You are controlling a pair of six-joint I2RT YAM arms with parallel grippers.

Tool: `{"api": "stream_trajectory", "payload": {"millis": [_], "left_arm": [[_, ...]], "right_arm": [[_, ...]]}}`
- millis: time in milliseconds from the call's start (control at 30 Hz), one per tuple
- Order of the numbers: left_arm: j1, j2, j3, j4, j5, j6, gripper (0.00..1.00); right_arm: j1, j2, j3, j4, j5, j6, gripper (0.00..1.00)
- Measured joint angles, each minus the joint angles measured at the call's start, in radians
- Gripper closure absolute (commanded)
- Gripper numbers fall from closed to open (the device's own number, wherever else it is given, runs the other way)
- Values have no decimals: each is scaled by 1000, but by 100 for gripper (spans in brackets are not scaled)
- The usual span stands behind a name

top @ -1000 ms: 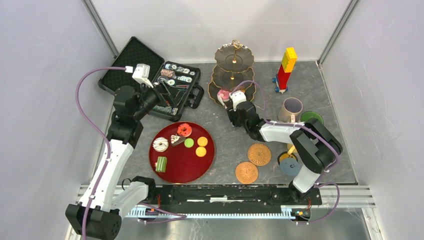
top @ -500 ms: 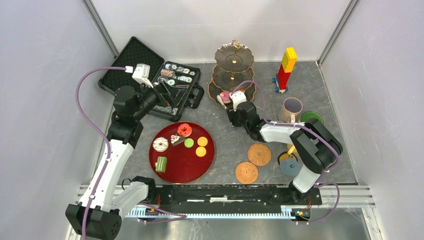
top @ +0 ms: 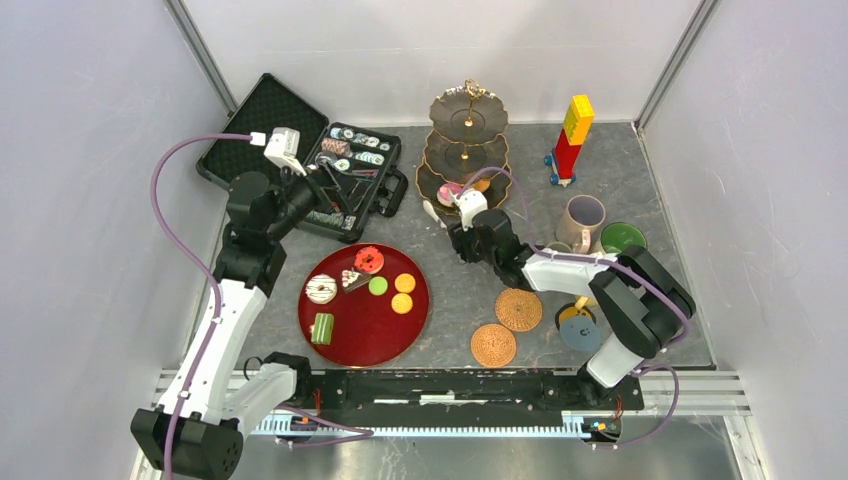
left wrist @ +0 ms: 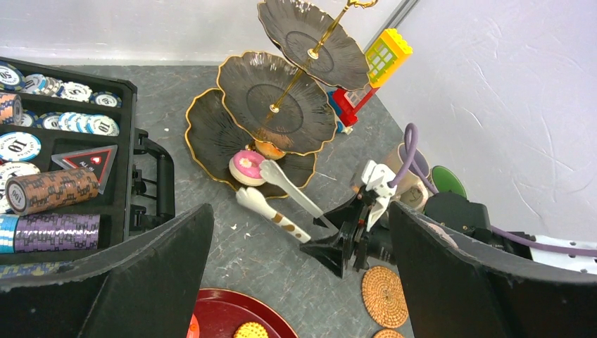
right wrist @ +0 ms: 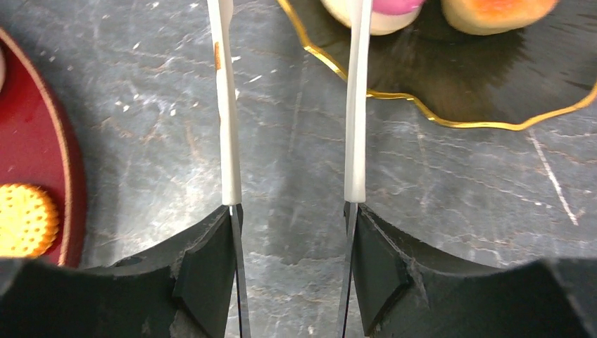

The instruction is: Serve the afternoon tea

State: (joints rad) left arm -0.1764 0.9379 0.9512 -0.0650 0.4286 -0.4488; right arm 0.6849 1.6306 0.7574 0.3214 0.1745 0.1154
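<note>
Tongs pinched by the right gripper reach the stand's bottom tier, one tip against a pink donut. Left gripper hangs left of the stand, fingers spread.

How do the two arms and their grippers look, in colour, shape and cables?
The left arm and right arm both have white link shells and black joints. A purple cable runs along each to a small white camera box at the wrist. The left gripper and right gripper each have two black, wedge-shaped fingers. No markings show.
</note>
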Motion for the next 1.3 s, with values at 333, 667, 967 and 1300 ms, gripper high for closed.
{"api": "stream_trajectory", "payload": {"millis": [333,667,967,1300], "left_arm": [[0,-13,0,0,0,0,0],[0,-16,0,0,0,0,0],[0,-16,0,0,0,0,0],[0,-16,0,0,0,0,0]], "right_arm": [[177,-63,20,-156,4,-30,40],[423,-159,83,-254,-19,-85,40],[494,-71,201,-297,-45,-278,40],[493,38,258,-366,-45,-382,40]]}}
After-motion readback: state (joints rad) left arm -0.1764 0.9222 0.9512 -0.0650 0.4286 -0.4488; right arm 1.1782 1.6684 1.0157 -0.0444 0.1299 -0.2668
